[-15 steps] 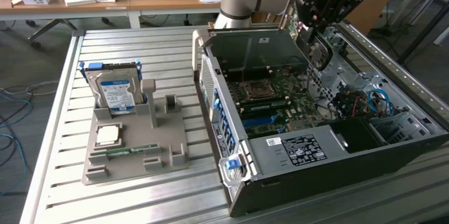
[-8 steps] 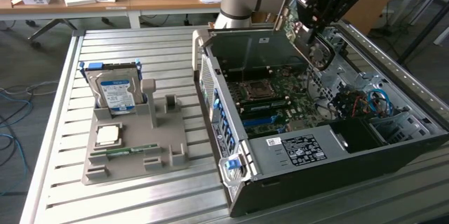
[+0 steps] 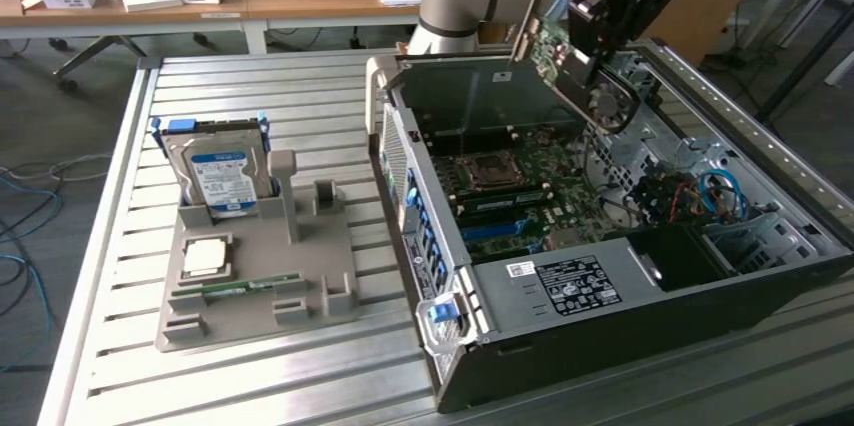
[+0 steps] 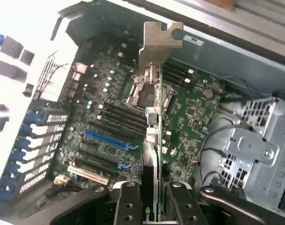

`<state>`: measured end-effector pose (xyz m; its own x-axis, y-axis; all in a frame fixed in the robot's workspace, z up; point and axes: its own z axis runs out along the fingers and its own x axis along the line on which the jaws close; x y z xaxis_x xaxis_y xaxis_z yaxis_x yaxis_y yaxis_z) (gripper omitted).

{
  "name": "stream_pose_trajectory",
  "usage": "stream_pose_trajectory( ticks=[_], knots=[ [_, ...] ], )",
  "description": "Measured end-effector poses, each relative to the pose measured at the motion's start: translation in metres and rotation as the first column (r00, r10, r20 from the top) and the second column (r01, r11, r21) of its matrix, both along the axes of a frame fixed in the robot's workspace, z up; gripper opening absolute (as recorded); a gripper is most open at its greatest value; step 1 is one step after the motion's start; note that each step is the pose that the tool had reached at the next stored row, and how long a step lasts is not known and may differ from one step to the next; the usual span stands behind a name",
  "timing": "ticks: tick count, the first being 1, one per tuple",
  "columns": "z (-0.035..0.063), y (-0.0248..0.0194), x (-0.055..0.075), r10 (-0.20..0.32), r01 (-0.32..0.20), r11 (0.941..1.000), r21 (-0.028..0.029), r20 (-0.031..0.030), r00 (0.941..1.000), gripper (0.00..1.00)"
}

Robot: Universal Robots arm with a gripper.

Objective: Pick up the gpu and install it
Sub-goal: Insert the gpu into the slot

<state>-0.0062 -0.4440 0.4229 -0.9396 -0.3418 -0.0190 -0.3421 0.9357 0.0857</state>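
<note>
The gpu [image 3: 567,76] hangs tilted over the far end of the open computer case [image 3: 587,286], above the motherboard [image 3: 521,191]. It is a thin card with a silvery end bracket and a round fan on one face. My gripper [image 3: 603,31] is shut on its upper edge. In the wrist view the gpu [image 4: 152,117] is seen edge-on with its bracket [image 4: 158,44] pointing away, clamped between my gripper's [image 4: 151,208] two black fingers [image 4: 128,204]. Under it lie the motherboard's [image 4: 109,108] processor socket and the long blue slot [image 4: 104,139]. The card touches nothing in the case.
At the exterior view's left, a grey holder [image 3: 254,276] carries a hard drive [image 3: 220,176], a processor chip [image 3: 204,256] and a memory stick [image 3: 240,286]. A drive cage and cables [image 3: 707,196] fill the case's right side. Desks with clutter stand behind.
</note>
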Motion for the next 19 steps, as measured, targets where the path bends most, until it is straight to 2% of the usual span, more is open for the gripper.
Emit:
stream_pose_trajectory(
  ticks=[5,9,14,19],
  knots=[
    [-0.0007,0.0,0.0,0.091,-0.091,0.9959,-0.0013,0.0,0.9959,0.26],
    [-0.0012,0.0,0.0,0.163,-0.163,0.9867,-0.0027,-0.0001,0.9867,0.26],
    [-0.0017,0.0,0.0,0.247,-0.247,0.9691,-0.0047,-0.0006,0.9691,0.26],
    [-0.0023,0.0,0.0,0.331,-0.331,0.9438,-0.0065,-0.0011,0.9438,0.26]
  ],
)
